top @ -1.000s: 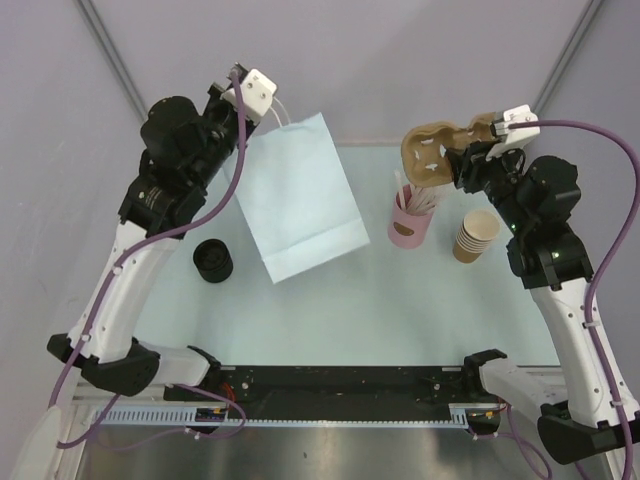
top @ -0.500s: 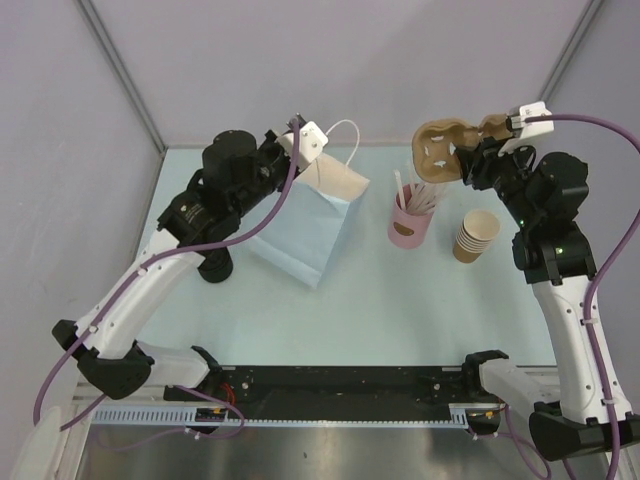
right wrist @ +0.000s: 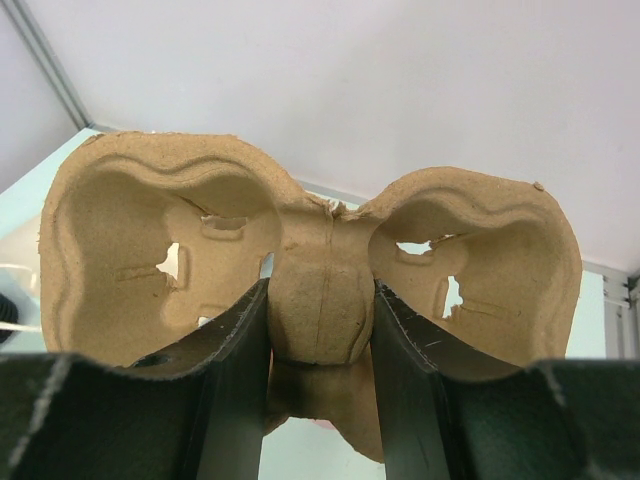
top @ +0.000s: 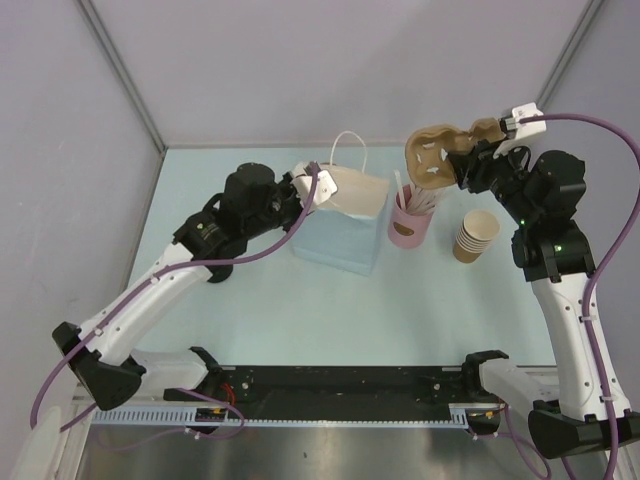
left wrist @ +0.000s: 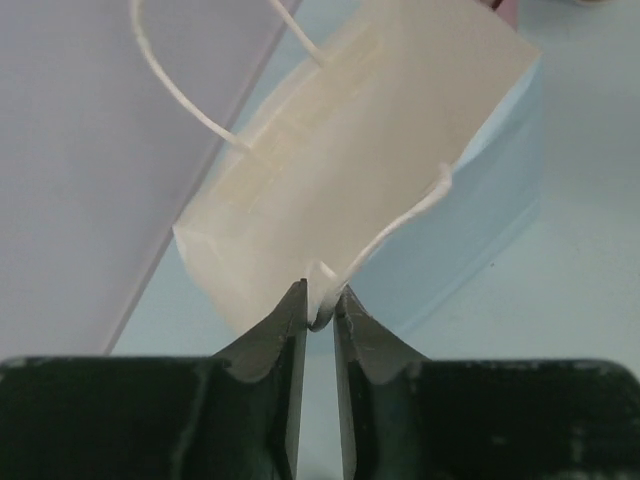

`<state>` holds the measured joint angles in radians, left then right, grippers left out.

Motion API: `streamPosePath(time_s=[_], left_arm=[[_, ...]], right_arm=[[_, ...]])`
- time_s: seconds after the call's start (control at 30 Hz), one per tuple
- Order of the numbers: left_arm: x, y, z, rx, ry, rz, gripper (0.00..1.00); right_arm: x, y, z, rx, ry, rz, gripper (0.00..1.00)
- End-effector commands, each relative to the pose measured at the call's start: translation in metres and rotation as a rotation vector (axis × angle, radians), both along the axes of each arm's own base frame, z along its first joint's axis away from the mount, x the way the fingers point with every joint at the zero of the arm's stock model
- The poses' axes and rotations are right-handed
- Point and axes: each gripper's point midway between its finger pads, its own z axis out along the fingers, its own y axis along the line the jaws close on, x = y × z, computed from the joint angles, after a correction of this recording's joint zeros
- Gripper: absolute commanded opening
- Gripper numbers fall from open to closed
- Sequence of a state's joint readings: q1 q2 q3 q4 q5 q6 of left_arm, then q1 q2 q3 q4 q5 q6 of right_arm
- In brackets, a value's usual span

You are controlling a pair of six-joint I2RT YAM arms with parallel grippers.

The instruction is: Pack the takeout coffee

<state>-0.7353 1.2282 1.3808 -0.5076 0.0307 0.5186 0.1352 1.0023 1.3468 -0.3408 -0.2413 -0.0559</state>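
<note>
A robotics lab cell: plain grey walls (top: pixel 330 60) around a pale bench table (top: pixel 300 320)

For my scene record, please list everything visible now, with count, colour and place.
paper bag: one, light blue with white handles, standing open at the middle back.
cup carrier: one, brown moulded pulp, held up at the right back.
pink cup: one, holding white straws, right of the bag.
stack of paper cups: one, tan, right of the pink cup.
black round object: one, left of the bag, mostly hidden.
left gripper: one, black, closed on the bag's handle.
right gripper: one, black, closed on the carrier's middle.
</note>
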Motion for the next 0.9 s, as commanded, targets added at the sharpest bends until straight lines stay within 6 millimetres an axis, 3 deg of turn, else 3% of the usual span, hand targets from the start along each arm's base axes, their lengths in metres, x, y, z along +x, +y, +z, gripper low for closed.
streamPosePath(time_s=[0.0, 0.13, 0.17, 0.23, 0.27, 0.4, 0.5, 0.6, 0.67, 0.7, 0.8, 0.83, 0.87], left_arm=[[-0.015, 0.001, 0.016, -0.028, -0.052, -0.052, 0.33], [-0.02, 0.004, 0.026, -0.042, -0.06, -0.063, 0.56], [-0.02, 0.004, 0.036, -0.058, -0.078, -0.058, 0.69], [-0.018, 0.007, 0.05, -0.082, -0.106, -0.036, 0.75], [-0.016, 0.008, 0.066, -0.108, -0.135, -0.028, 0.83], [-0.004, 0.022, 0.111, -0.145, -0.246, 0.062, 0.98], [0.007, 0.04, 0.14, -0.176, -0.319, 0.128, 0.99], [0.019, 0.047, 0.142, -0.178, -0.339, 0.127, 0.99], [0.026, 0.041, 0.132, -0.152, -0.33, 0.084, 0.99], [0.038, 0.035, 0.118, -0.109, -0.319, 0.071, 0.99], [0.06, 0.03, 0.104, -0.065, -0.294, 0.054, 0.99], [0.075, 0.024, 0.087, -0.039, -0.253, 0.049, 0.99], [0.086, 0.029, 0.094, -0.044, -0.258, 0.062, 0.99]], right_arm=[[-0.009, 0.009, 0.019, 0.001, -0.053, 0.064, 0.3], [-0.01, 0.012, 0.018, 0.001, -0.052, 0.084, 0.3], [-0.01, 0.012, 0.019, 0.001, -0.053, 0.084, 0.3], [-0.012, 0.013, 0.019, 0.002, -0.054, 0.091, 0.3], [-0.012, 0.014, 0.02, 0.001, -0.058, 0.094, 0.3], [-0.014, 0.013, 0.018, -0.004, -0.052, 0.094, 0.3], [-0.015, 0.012, 0.016, -0.005, -0.044, 0.091, 0.3], [-0.014, 0.013, 0.015, -0.001, -0.041, 0.093, 0.3], [-0.013, 0.013, 0.015, 0.006, -0.038, 0.093, 0.3], [-0.012, 0.013, 0.015, 0.009, -0.038, 0.093, 0.3], [-0.011, 0.012, 0.013, 0.013, -0.033, 0.09, 0.3], [-0.011, 0.012, 0.013, 0.013, -0.032, 0.087, 0.3], [-0.01, 0.011, 0.011, 0.012, -0.027, 0.085, 0.3]])
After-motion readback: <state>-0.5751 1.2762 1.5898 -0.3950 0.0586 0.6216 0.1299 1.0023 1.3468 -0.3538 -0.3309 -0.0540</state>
